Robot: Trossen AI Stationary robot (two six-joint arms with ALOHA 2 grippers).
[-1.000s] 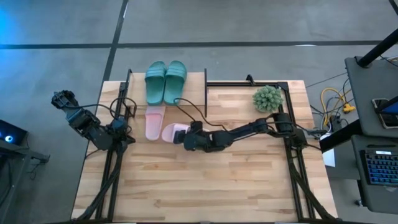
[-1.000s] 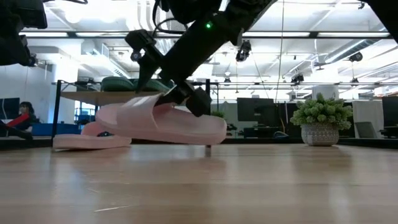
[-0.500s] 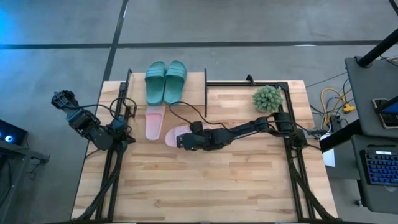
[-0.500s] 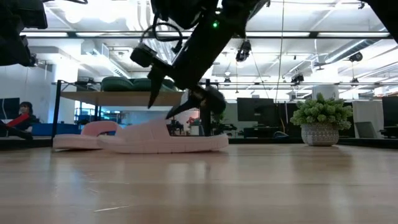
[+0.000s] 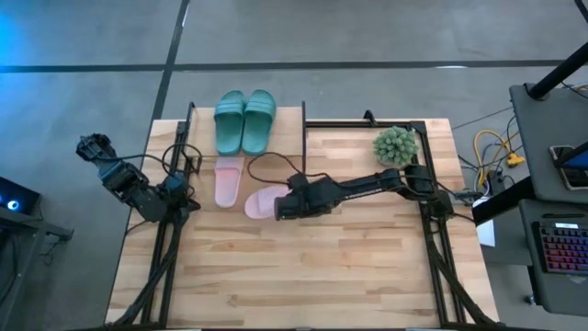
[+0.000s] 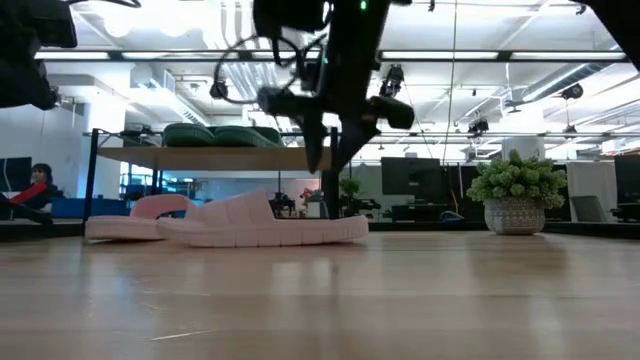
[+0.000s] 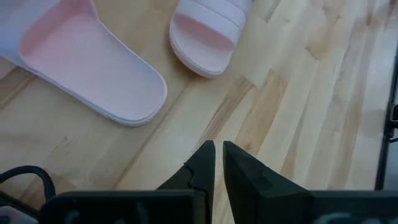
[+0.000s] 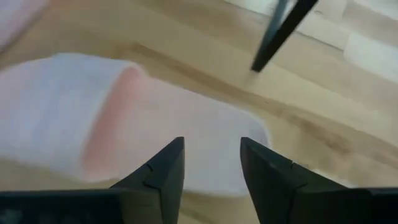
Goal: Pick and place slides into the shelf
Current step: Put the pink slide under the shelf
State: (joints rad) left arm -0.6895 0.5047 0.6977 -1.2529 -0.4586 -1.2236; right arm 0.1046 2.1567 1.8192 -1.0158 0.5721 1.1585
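- Your right tool (image 5: 278, 208) hangs just above the heel of a pink slide (image 5: 262, 201), fingers spread, grasping nothing.
- That slide lies flat on the bench (image 5: 303, 276).
- Your left tool (image 7: 217, 163) is clenched, empty.
- Green slides (image 5: 244, 120) sit on the shelf (image 6: 200, 157).

A fuzzy green ball-shaped plant (image 5: 395, 145) in a pale pot is sitting on the large light wooden tabletop (image 5: 303, 276), near its right edge.

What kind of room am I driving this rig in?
Probably an open-plan office or lab. Beyond the wooden table, the low view shows a bare ceiling with strip lights, desk monitors and a seated person. From above, a keyboard lies on a side desk.
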